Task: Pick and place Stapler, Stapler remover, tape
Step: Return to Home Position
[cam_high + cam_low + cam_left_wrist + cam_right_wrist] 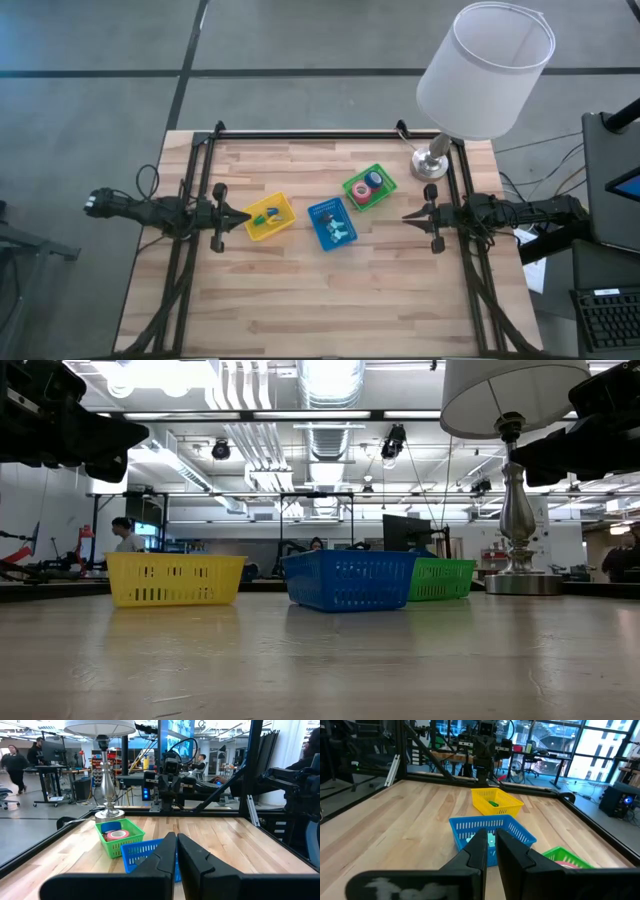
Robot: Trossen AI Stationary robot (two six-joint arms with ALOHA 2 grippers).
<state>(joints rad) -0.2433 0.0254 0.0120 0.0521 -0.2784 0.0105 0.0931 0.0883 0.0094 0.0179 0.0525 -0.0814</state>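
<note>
Three small plastic bins stand mid-table. The yellow bin (268,217) (496,801) holds small blue and green items. The blue bin (332,224) (492,829) holds small teal and dark items. The green bin (369,187) (120,837) holds the tape rolls (366,184); a pink-red one (117,834) and a blue one (111,826) show. My left gripper (247,213) (177,837) hovers at the yellow bin's left side, fingers shut. My right gripper (405,216) (491,832) hovers right of the blue and green bins, also shut. Neither holds anything.
A table lamp with a white shade (485,70) stands on its metal base (431,165) at the far right corner, just right of the green bin. A dark metal frame (310,133) runs along the table's far and side edges. Bare wood lies near the front edge.
</note>
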